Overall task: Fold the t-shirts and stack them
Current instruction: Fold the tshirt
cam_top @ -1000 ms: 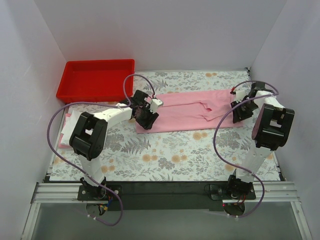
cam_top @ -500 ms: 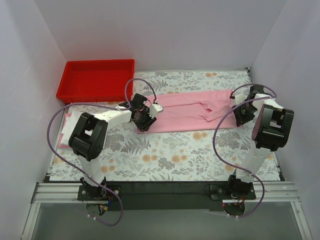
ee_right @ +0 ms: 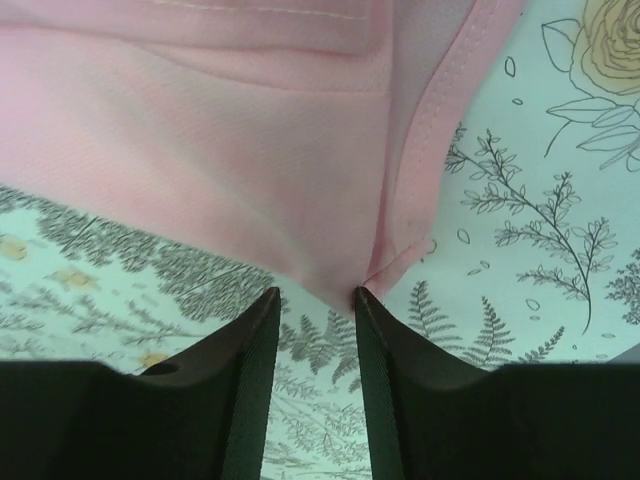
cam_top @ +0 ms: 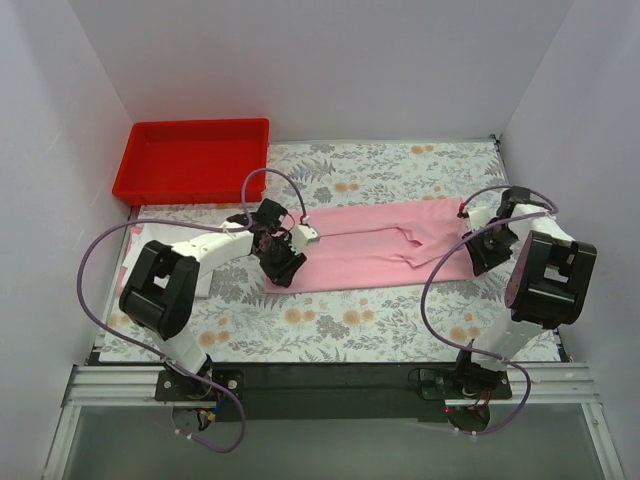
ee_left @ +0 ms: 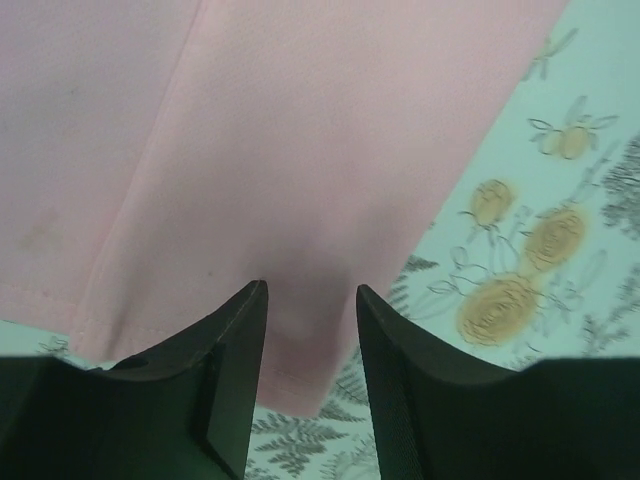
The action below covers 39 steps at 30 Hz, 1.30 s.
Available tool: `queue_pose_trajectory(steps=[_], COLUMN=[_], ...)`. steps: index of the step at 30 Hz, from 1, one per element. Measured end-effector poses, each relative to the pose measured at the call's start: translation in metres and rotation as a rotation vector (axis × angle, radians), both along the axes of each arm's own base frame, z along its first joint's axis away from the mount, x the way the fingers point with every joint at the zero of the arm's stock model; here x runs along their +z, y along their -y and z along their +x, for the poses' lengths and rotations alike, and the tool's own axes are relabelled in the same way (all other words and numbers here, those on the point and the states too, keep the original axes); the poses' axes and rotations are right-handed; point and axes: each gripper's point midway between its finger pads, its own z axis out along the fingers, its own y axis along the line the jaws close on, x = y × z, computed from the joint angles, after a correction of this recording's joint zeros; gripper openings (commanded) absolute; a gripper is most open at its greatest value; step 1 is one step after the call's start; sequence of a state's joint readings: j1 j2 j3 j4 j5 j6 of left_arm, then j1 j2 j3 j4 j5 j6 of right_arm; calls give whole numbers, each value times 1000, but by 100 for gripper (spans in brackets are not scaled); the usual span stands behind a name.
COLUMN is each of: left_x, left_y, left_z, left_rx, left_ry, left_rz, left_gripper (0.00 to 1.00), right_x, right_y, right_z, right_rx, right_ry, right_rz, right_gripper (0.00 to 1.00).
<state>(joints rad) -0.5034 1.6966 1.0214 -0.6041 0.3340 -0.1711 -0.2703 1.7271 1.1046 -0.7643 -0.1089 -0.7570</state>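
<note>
Across floral-patterned grey bench, long light-pink cloth t-shirt stretched taut left to right, now dragged nearer the arm bases than a second ago, both ends pulled down together. Red plastic tray at far left, unmoved. Folded pile of white and pink shirts at left edge, well apart from the stretched one, unchanged. Left tool narrow, part open over shirt's near-left end. Right tool narrow too, part open at near-right corner, cloth not pinched between fingers. Probably a straightening pull mid-fold; stacking not yet done.
</note>
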Motion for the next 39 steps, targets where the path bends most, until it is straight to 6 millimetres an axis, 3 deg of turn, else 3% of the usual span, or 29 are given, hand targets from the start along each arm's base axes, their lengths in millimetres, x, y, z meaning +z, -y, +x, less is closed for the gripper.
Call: queue_pose_trajectory(steps=[3,5,9,11,13,14,15,17,21,24,33,39], left_x=[17,41,107,133,143,140,138,117,67,45,66,58], left_y=[12,33,96,135,174,195,203,229,258,269,299,306], left_z=[-8,3,37,47,52,58,51,41,21,16,30,29], left_rx=[28,60,113,127,147,173,158,175,216,255,333,357], left_ry=[-64,-66,-3,-4,-35,-67,-77,-140,-249,-283,-264,-280], left_rz=[-60,-147,-379,-489,-564,-600,-602,-607,-558,-536,-666,-671], left_gripper=[44,47,57,58,57,57,57,57,58,59,57,57], right_x=[21,44,79,83,78,74,68,53,36,31,13,1], right_y=[-11,-19,-33,-41,-47,-49,-51,-54,-53,-51,-48,-47], right_z=[-1,11,41,46,50,52,53,54,56,59,70,73], right_rx=[-4,-18,-50,-79,-109,-123,-140,-173,-208,-216,-240,-246], right_ry=[28,81,194,198,171,153,130,81,40,37,23,11], right_rz=[61,110,210,265,319,338,356,384,396,397,403,401], right_gripper=[45,46,45,45,45,46,47,48,53,53,51,51])
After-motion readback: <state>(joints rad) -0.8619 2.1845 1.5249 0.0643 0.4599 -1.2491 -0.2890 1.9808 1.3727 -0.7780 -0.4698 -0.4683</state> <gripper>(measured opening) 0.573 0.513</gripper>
